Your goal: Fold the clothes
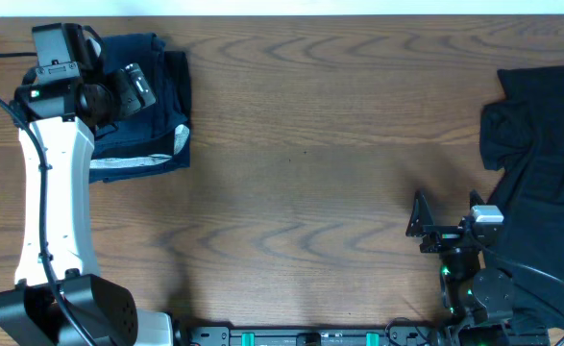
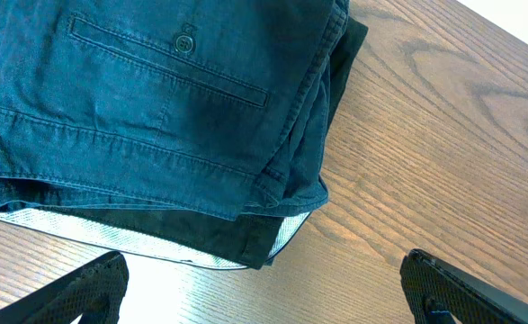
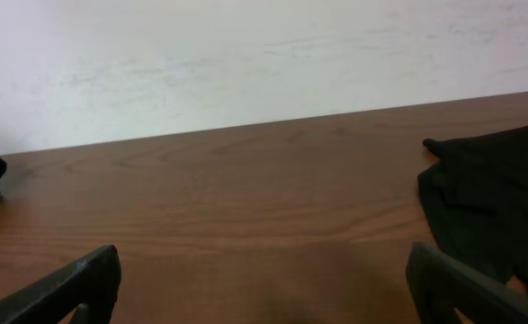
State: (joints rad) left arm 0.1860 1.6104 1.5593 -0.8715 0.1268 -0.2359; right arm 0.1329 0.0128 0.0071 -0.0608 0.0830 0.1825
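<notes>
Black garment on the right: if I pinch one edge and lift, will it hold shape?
Probably floppy: the black garment lies crumpled with soft folds, so a pinched edge would likely drape. Likely light, since it looks thin. Pushed, it should bunch rather than slide whole across the table.

Folded navy shorts [image 2: 156, 99] stacked on silvery-edged black garment [image 2: 201, 238], wooden table [image 2: 443, 153], hand [image 2: 264, 292] spread wide

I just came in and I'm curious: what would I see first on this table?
Folded blue shorts lie at the far left corner of the table, under the white arm. A crumpled black garment sprawls unfolded at the right edge, with bare wood between them.
</notes>
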